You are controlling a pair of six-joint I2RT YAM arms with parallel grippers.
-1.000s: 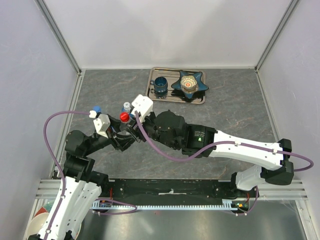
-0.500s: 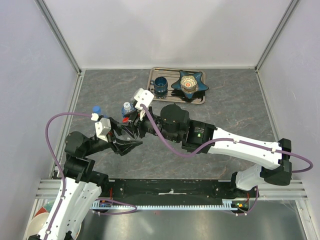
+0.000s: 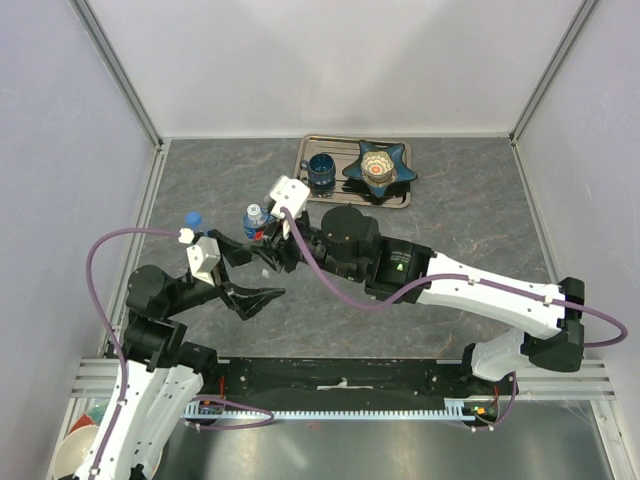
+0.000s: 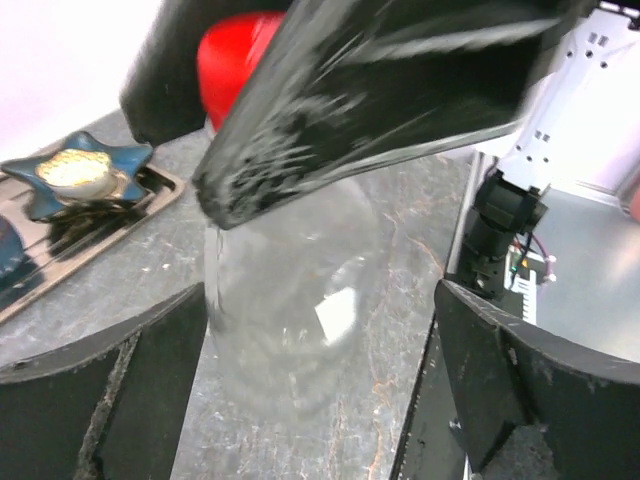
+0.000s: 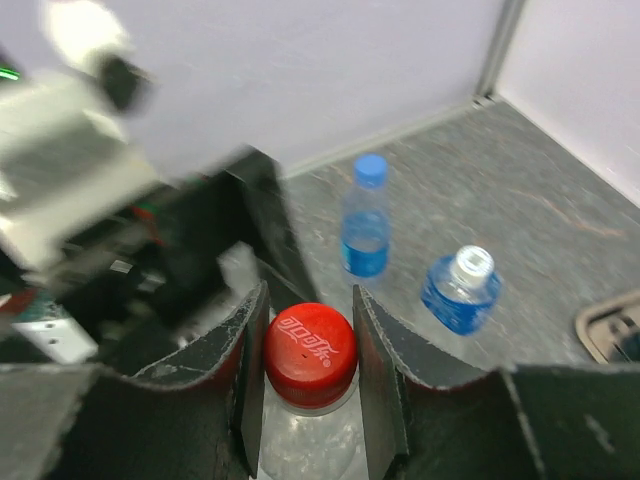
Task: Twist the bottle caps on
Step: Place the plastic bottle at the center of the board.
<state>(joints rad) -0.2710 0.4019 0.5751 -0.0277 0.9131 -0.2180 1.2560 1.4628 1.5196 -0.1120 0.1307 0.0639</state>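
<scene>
Jaws of the left gripper (image 4: 315, 400) stand wide, released, either side of the clear bottle (image 4: 290, 290), while the right gripper (image 5: 308, 372) clamps the red cap (image 5: 310, 340) on its neck, likely mid-screwing. Beyond, at twelve o'clock, the second bottle (image 5: 365, 235) already wears its blue cap (image 5: 371, 168). At two o'clock the third bottle (image 5: 458, 295) has an unclear top and is perhaps still to do.

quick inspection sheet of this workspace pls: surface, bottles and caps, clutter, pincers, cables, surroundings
surface: grey marbled table
job's things: red cap on the clear bottle; blue-capped bottle upright; open bottle has no cap
clutter: tray at the back, holding cup and star dish
grippers: left pincer open, either side of the clear bottle; right pincer shut on red cap
cables: purple cable loops off each wrist
surroundings: white walls, metal posts
</scene>
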